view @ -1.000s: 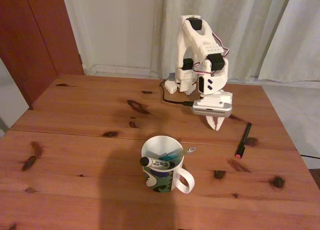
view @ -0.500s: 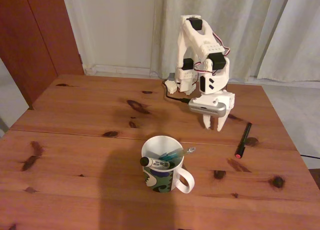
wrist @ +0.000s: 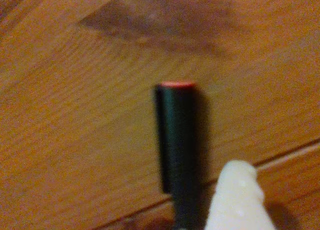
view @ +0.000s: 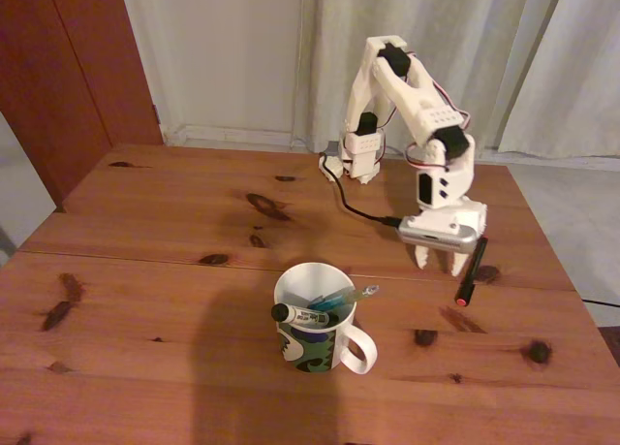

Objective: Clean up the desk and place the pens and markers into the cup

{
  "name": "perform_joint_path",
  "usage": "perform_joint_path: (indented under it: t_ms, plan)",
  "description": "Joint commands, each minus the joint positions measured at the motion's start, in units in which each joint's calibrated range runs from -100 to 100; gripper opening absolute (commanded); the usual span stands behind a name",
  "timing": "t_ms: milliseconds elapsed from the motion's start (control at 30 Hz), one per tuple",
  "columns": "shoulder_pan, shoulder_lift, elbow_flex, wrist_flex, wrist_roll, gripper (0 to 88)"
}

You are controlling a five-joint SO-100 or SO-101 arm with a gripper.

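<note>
Pale curtains behind, reddish door (perhaps a cabinet) left.

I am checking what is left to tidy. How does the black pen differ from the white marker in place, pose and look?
The black pen lies flat on the desk, right of the cup in the fixed view; the white marker is inside the cup, leaning on its rim. The black pen is dark with a pink-red end; the white marker has a pale barrel and a black cap. The gripper hovers beside the pen, away from the marker. Both are slim sticks.
</note>
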Motion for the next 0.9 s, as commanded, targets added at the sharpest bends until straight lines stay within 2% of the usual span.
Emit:
perform_joint_path:
  t_ms: [0, 367, 500, 867]
  plan:
    - [-1.3, 1.0, -6.1, -1.0, -1.4, 22.4]
    - [-7.1, 2.1, -6.8, -0.9, -2.0, 22.4]
    - [-7.2, 2.9, -6.0, -0.9, -3.6, 22.4]
    - [-6.4, 3.8, 0.2, -1.0, -3.2, 22.4]
